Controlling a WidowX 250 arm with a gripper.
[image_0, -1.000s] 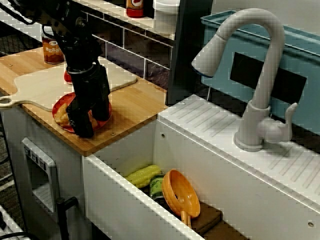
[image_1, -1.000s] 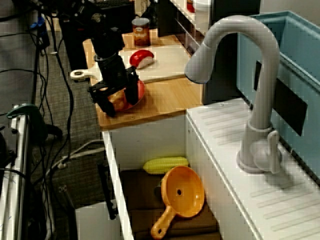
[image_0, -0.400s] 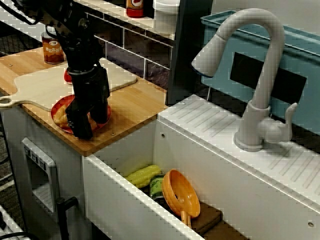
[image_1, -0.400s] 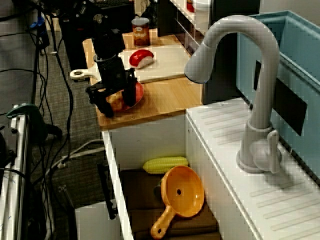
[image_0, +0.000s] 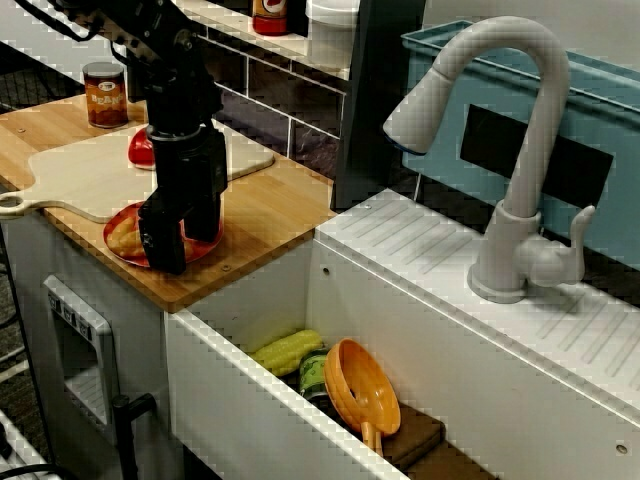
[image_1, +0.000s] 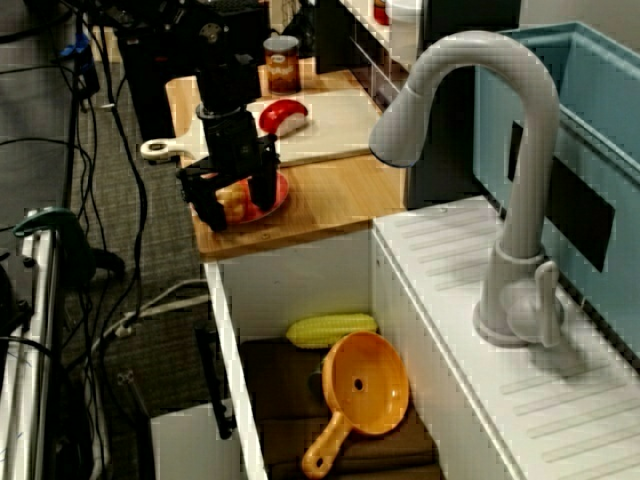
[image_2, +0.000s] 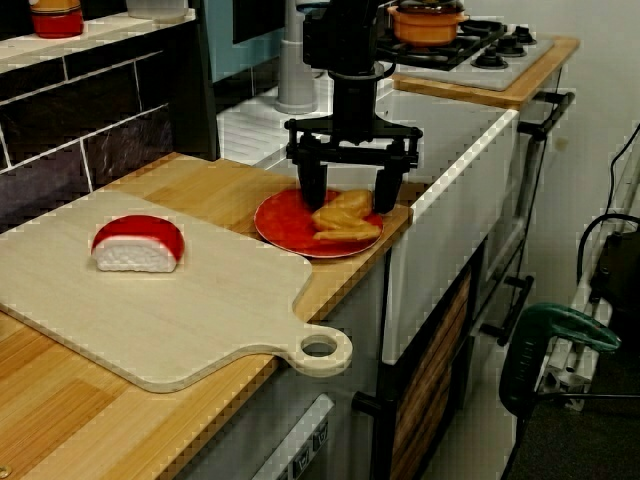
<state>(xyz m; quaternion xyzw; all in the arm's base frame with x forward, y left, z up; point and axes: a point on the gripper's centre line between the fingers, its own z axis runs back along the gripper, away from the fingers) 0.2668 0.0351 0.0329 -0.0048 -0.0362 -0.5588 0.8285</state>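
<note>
Red plate (image_2: 283, 226) sat on desk (image_2: 215, 180); hand (image_2: 350, 198) hung wide astride its pastry (image_2: 346, 222); no grip closed yet, pastry unlifted.

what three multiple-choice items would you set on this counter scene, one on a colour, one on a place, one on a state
1. The plate under the gripper is:
A blue
B red
C green

2. The red-and-white piece lies:
A on the plate
B on the cutting board
C in the gripper

3. The gripper is:
A open, fingers either side of the food
B shut on the plate's rim
C shut on the red-and-white piece

Answers:
1. B: the plate shows plainly red on the wooden counter.
2. B: the piece rests on the board's pale top, apart from the plate.
3. A: the fingers stand apart with the food between them.
</note>
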